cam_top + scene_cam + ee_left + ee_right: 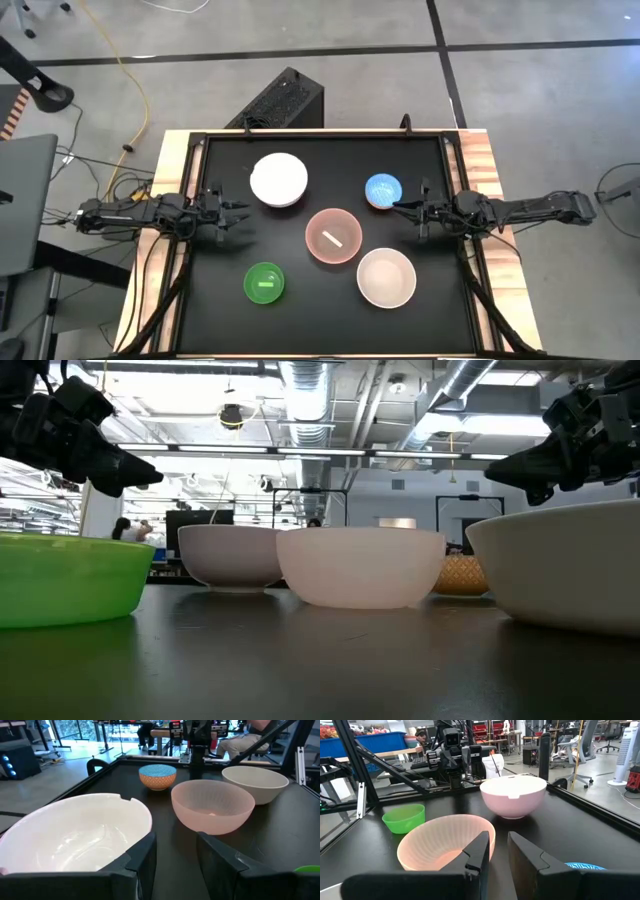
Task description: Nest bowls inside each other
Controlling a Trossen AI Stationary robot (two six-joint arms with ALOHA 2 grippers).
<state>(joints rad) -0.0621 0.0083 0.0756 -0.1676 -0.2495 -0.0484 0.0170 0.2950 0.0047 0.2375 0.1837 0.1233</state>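
Black tabletop (330, 310), five unlabelled bowls (333, 236) apart, left tool (235, 212) and right tool (404, 209) spread, empty.

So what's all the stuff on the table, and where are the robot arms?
white bowl: one, white, far left part of the mat
blue bowl: one, small, blue inside with an orange patterned outside, far right, just by the right gripper
pink bowl: one, pink, middle
cream bowl: one, pale cream, near right
green bowl: one, small, green, near left
mat: one, black, covering the table
left gripper: one, dark, at the mat's left edge, jaws apart, holding nothing
right gripper: one, dark, at the right edge beside the blue bowl, jaws a little apart, holding nothing
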